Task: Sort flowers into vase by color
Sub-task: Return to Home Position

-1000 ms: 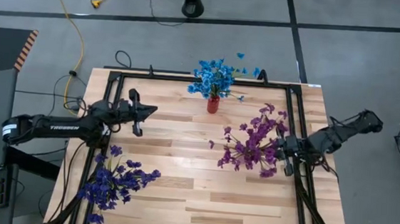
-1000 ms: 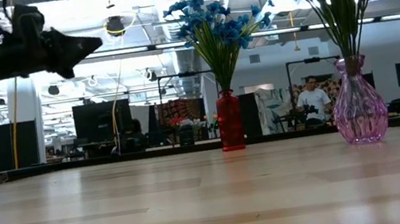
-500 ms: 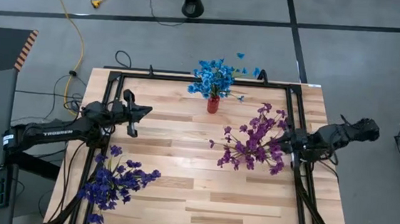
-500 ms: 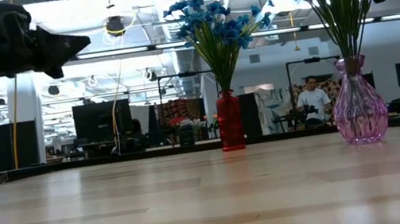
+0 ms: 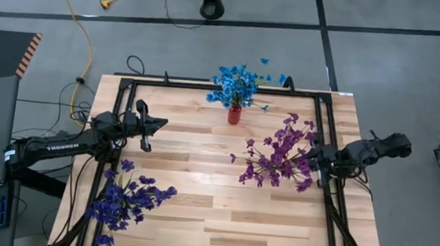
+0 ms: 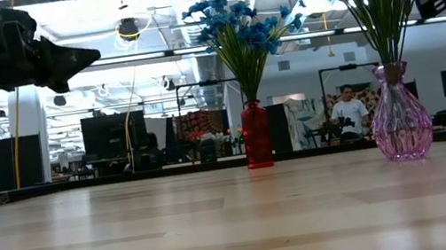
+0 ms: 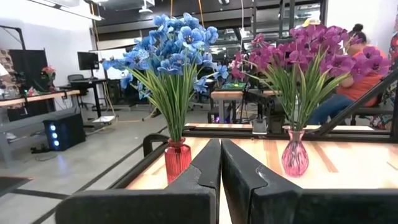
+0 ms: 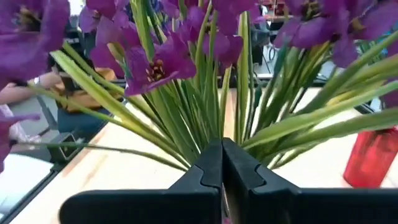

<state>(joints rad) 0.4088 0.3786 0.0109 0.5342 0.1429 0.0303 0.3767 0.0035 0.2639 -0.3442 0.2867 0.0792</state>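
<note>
Bright blue flowers (image 5: 237,85) stand in a red vase (image 6: 256,134) at the table's far middle. Magenta-purple flowers (image 5: 279,155) stand in a pink glass vase (image 6: 401,124) on the right. Dark indigo flowers (image 5: 123,198) stand at the near left, and their blossoms hide what holds them. My left gripper (image 5: 161,121) hangs shut above the table's left side, pointing level at the two vases (image 7: 219,144). My right gripper (image 5: 310,156) is shut at the right edge of the magenta bunch, its tips (image 8: 222,144) just in front of the green stems (image 8: 186,124).
A black frame rail (image 5: 128,84) runs around the tabletop. Bare wood (image 5: 229,210) lies in the middle and near right. Beyond the table a person (image 6: 348,112) stands in the room, and another sits behind the magenta flowers (image 7: 367,74).
My right gripper has sunk a little beside the magenta flowers, staying shut and level. The flowers and vases stand as before.
</note>
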